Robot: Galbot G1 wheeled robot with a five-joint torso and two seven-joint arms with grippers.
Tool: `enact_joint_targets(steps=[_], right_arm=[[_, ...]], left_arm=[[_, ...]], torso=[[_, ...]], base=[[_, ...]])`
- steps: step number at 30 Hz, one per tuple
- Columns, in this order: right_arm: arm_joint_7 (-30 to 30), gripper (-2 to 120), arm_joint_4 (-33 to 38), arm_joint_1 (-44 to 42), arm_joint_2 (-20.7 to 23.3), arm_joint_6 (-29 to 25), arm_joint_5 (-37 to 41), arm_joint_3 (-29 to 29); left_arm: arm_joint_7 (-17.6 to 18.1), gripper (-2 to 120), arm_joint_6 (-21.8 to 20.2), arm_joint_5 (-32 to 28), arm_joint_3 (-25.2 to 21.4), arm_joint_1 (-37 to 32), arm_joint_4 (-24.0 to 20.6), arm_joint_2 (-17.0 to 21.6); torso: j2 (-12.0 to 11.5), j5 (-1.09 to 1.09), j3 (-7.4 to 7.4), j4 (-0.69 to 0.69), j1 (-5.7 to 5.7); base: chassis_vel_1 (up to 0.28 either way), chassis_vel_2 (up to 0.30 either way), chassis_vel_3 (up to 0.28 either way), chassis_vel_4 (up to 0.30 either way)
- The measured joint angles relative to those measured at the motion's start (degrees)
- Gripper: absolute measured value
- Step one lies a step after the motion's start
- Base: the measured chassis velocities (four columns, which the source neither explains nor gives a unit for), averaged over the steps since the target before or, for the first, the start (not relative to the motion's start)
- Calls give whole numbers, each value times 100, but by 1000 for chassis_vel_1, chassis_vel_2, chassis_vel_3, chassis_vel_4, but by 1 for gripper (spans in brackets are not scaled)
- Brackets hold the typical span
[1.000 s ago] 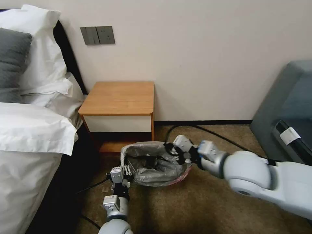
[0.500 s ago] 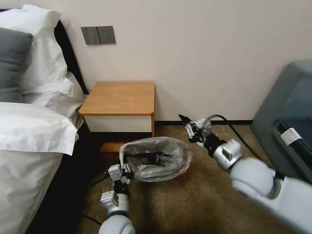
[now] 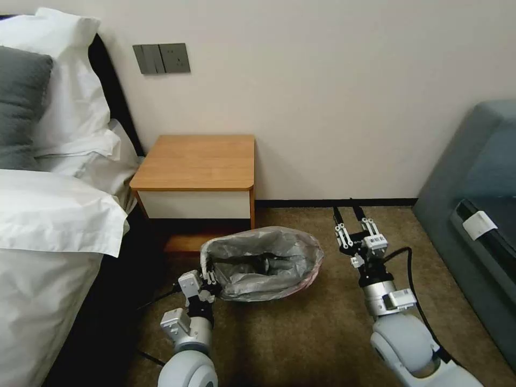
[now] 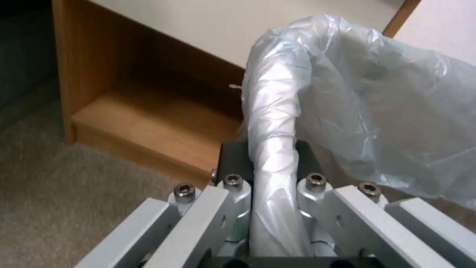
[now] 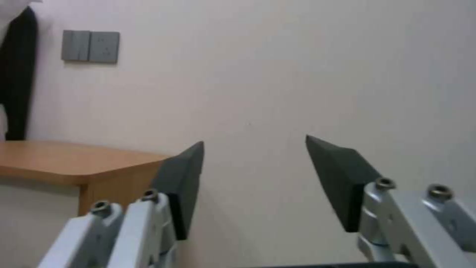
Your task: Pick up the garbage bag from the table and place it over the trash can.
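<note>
Withdrawn from the garbage bag [image 3: 263,262], the right pincer [image 3: 348,214] is held wide open and empty, pointed at the wall. The bag-covered rim of the trash can [image 4: 270,123] is clamped by the left pincer [image 3: 205,275] beside the worktop [image 3: 199,161].

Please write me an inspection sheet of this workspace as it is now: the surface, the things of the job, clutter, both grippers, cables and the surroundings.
Surface: the table top is bare wood; brown carpet floor in front.
Job's things: the garbage bag lies over the rim of the trash can, which stands on the carpet before the table; the bin itself is hidden by the bag.
Clutter: nothing seen.
Grippers: left gripper shut on the bagged rim at the bin's near-left corner; right gripper open, empty, over the carpet right of the bin.
Cables: a black cable loops beside the right arm; another runs by the left arm.
Surroundings: bed at left, wall switch plate, grey sofa at right.
</note>
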State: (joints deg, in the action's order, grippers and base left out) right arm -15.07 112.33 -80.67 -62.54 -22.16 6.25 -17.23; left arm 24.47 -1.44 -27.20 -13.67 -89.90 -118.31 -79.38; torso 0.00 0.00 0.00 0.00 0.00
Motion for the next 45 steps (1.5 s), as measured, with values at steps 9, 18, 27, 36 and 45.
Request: enact_joint_targets(steps=[9, 18, 27, 36, 45], right_arm=[[108, 92, -32, -126, -634, -84, -236, -91], [189, 100, -40, -258, -897, -144, -355, -42], [190, 100, -79, -254, -906, -143, -349, -12], [186, 100, -107, -244, -921, -129, -326, 43], [186, 100, -137, -233, -915, -97, -327, 95]], left_arm=[[74, 7, -376, -362, 106, 381, 497, 1], [203, 7, -503, -555, 332, 804, 1081, -114], [190, 7, -491, -554, 320, 889, 1263, -130], [55, 30, -420, -396, 308, 865, 1273, -123], [-26, 63, -274, -200, 254, 784, 1156, -100]], torso=[[0, 0, 0, 1, 0], [0, 0, 0, 0, 0], [0, 1, 0, 0, 0], [0, 0, 0, 0, 0], [0, 0, 0, 0, 0]], base=[[0, 0, 0, 0], [0, 0, 0, 0], [0, 0, 0, 0], [0, 0, 0, 0], [0, 0, 0, 0]])
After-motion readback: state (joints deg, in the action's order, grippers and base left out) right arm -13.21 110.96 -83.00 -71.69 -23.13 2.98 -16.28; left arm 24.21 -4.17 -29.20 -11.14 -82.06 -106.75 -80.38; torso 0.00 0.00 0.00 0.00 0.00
